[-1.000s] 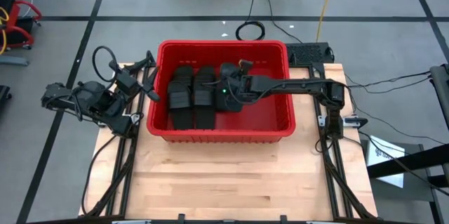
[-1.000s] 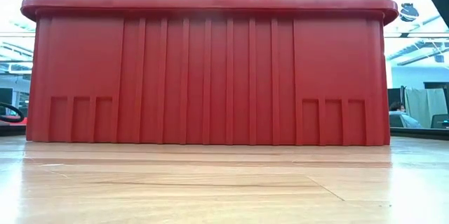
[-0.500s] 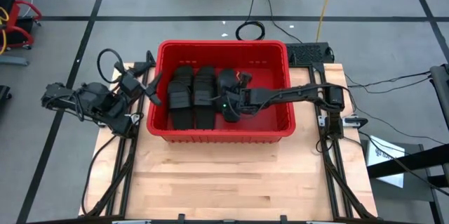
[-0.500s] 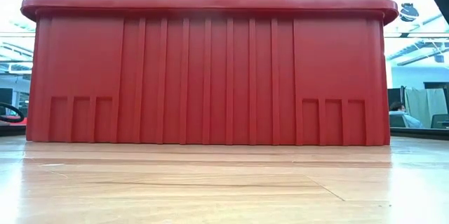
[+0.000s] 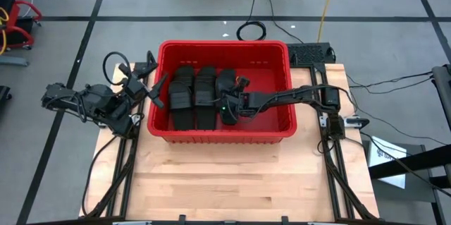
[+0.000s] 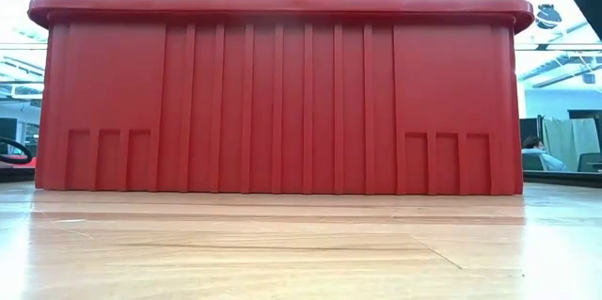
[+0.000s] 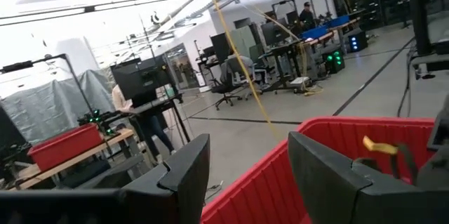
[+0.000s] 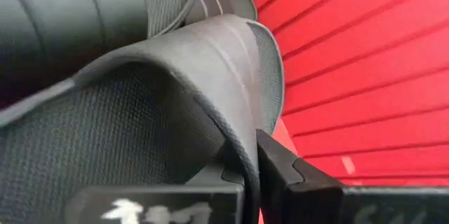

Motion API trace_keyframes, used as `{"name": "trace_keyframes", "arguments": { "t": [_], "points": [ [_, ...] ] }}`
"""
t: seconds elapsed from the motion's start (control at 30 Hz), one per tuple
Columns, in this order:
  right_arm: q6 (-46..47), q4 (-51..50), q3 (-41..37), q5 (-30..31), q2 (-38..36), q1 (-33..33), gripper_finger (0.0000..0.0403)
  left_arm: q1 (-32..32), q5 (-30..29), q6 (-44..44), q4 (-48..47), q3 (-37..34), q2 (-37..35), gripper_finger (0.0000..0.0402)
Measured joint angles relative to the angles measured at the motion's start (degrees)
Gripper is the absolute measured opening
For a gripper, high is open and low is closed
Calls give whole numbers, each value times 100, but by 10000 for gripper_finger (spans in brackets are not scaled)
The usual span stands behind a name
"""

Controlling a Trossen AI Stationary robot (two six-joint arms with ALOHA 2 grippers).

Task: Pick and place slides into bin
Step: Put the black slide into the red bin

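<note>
The right gripper (image 5: 229, 105) is down inside the red bin (image 5: 278, 50), its fingers pinched on the ribbed strap edge of a black slide (image 8: 175, 90); in the right wrist view the strap rim runs between the 2 dark fingers, so it is gripping that sandal. The held slide lies directly under and ahead of this gripper, its long axis running from the bin's far wall toward the near wall, parallel to the slides (image 5: 187, 96) packed just beside it on the left arm's side. I judge the next move to be a release, and it depends on that slide resting low beside its neighbours with the bare red floor on the right arm's side.

The left gripper (image 7: 245, 175) waits outside the bin, close to the rim on its own side, fingers apart and holding nothing.

Count: 1 bin; about 3 columns of slides show from above, some seemingly stacked, so the exact number of sandals cannot be fixed. No slide shows on the wooden table (image 5: 211, 183).
</note>
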Motion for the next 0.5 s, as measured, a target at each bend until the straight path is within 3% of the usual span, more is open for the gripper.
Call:
{"name": "trace_keyframes", "arguments": {
  "t": [0.3, 0.5],
  "points": [
    [-3, 11, 1, 8, 188, -8, 4, 0, 66, -15, 2, 0, 63, 200],
    [-54, 67, 1, -575, 192, -7, 22, -2, 64, 9, 1, 0, 63, 200]
  ]
}}
